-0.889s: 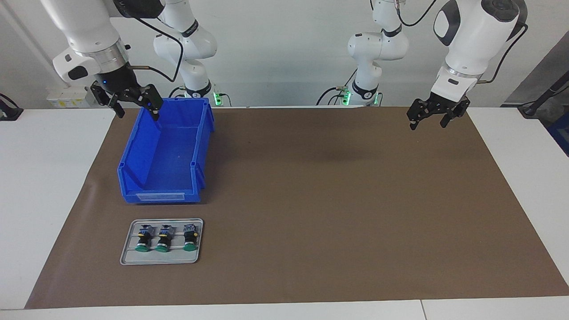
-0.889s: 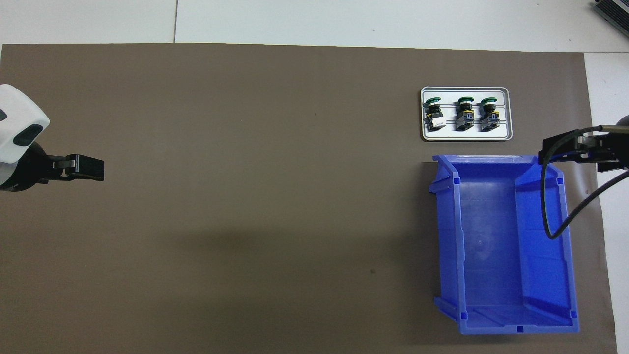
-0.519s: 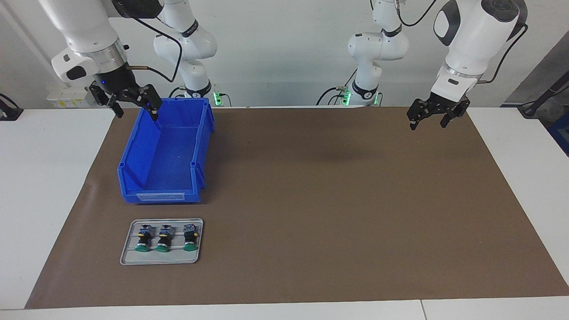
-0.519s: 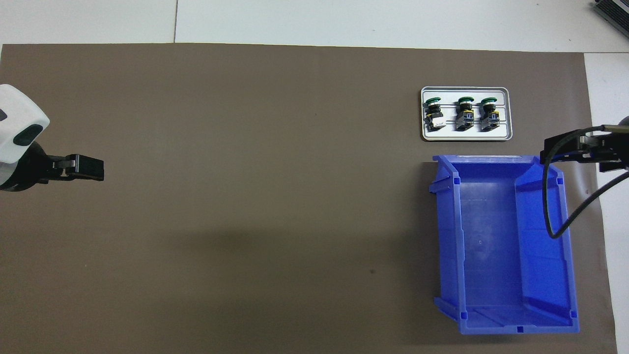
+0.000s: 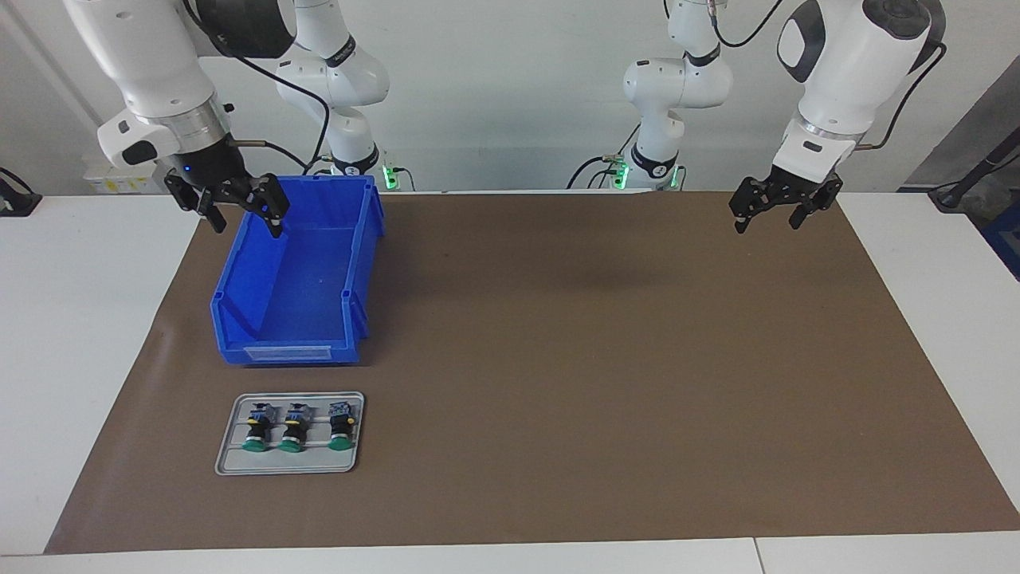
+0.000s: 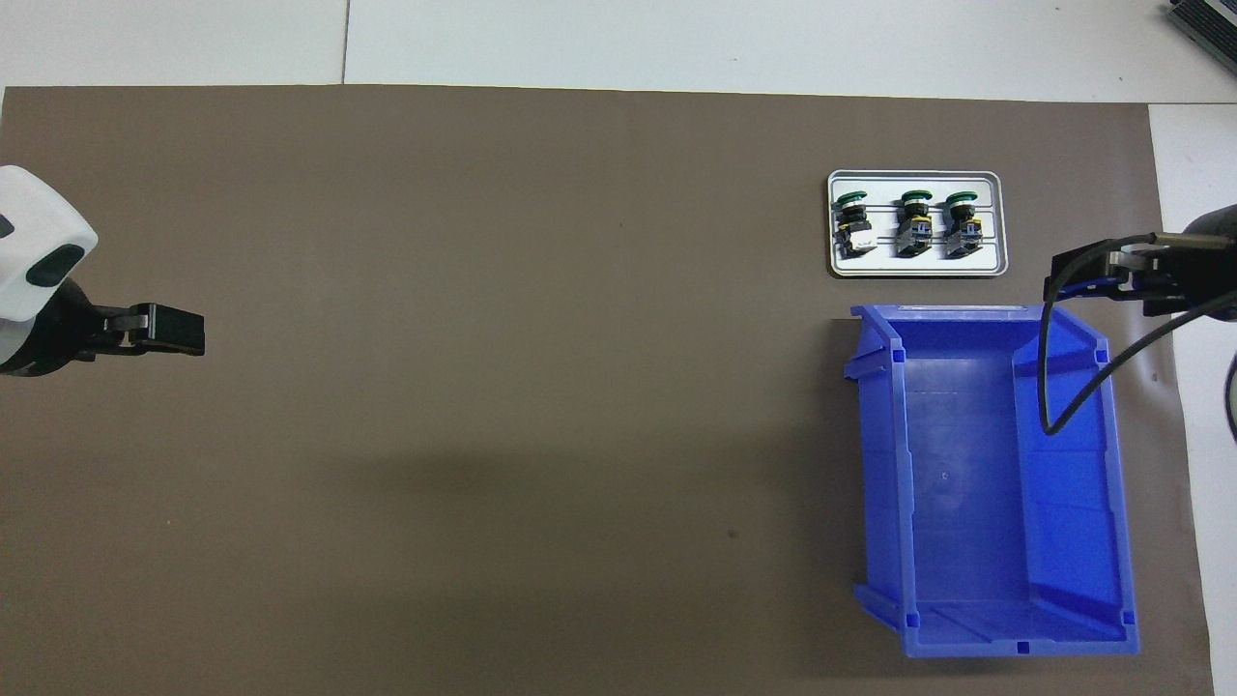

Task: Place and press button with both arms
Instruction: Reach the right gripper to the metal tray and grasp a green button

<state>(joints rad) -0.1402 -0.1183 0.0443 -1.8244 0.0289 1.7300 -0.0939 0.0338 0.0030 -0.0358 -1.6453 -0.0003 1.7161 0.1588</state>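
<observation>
Three alike green-capped buttons (image 5: 291, 430) (image 6: 913, 222) lie side by side on a small grey tray (image 5: 227, 462) (image 6: 995, 266), caps pointing away from the robots. My right gripper (image 5: 245, 227) (image 6: 1063, 269) is open and empty, raised over the outer rim of the blue bin (image 5: 287, 351) (image 6: 1015, 643). It is well apart from the tray. My left gripper (image 5: 766, 225) (image 6: 188, 331) is open and empty, waiting raised over the brown mat (image 5: 598, 359) at the left arm's end.
The blue bin is empty and stands nearer to the robots than the tray, at the right arm's end of the mat. A black cable (image 6: 1073, 406) loops from the right wrist over the bin. White table (image 5: 80, 319) borders the mat.
My right gripper has dipped a little and shifted slightly away from the robots, along the bin's rim toward the tray. The left arm has not moved.
</observation>
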